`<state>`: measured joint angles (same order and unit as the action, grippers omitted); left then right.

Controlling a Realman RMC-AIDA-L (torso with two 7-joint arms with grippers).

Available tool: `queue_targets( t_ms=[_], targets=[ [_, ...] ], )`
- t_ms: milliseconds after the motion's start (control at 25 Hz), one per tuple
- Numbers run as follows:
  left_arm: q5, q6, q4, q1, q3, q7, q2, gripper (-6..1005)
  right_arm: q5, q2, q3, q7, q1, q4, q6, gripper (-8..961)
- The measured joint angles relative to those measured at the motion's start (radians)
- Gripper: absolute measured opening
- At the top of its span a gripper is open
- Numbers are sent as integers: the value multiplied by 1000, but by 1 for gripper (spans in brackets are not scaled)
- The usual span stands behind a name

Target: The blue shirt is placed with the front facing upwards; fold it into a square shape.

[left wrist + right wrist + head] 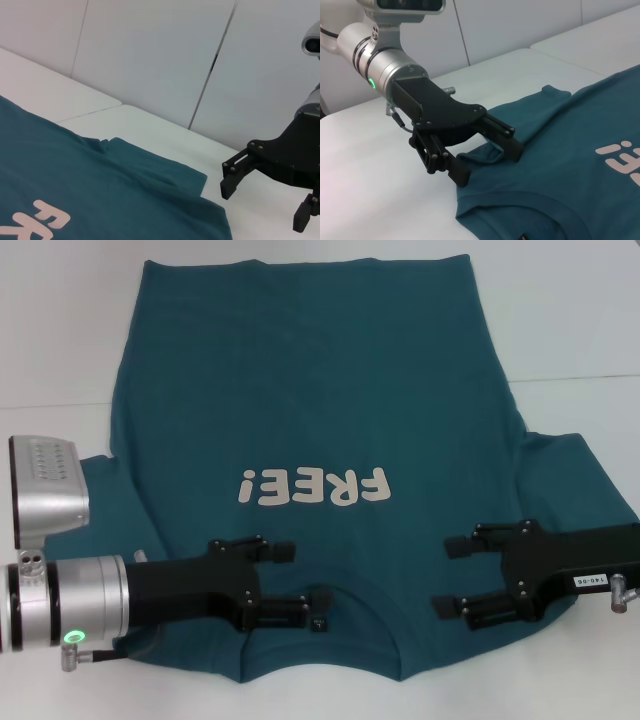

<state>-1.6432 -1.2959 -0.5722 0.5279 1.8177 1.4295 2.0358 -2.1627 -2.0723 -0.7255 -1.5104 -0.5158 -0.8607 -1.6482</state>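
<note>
The blue shirt (320,390) lies flat and face up on the white table (60,340), collar toward me, its cream "FREE!" print (313,486) reading upside down. My left gripper (297,580) stands open low over the shirt's shoulder and the left part of the collar. In the right wrist view the left gripper (490,165) has the shoulder edge of the shirt (560,165) lying between its spread fingers. My right gripper (447,576) is open over the other shoulder, right of the collar. The left wrist view shows the right gripper (264,205) beside a sleeve of the shirt (100,190).
A small dark tag (318,623) sits inside the collar. A seam (580,378) crosses the table behind the shirt's sleeves. Pale wall panels (150,50) rise behind the table. The shirt's hem reaches close to the far edge of the head view.
</note>
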Motion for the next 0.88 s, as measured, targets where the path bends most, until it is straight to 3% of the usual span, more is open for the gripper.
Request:
queue_targets(
  t_ms=[440, 560, 720, 880],
  targets=[
    [9, -1, -1, -3, 14, -1, 0, 906, 1, 0, 0, -5, 0, -9, 1, 920],
    [10, -5, -20, -24, 85, 3, -3, 906, 2, 0, 0, -5, 1, -9, 1, 920],
    [13, 24, -77, -90, 271, 82, -11, 904, 3, 0, 3, -6, 1, -9, -1, 920],
    [34, 93, -126, -137, 358, 238, -43, 904, 3, 0, 12, -7, 2, -9, -4, 920]
  ],
)
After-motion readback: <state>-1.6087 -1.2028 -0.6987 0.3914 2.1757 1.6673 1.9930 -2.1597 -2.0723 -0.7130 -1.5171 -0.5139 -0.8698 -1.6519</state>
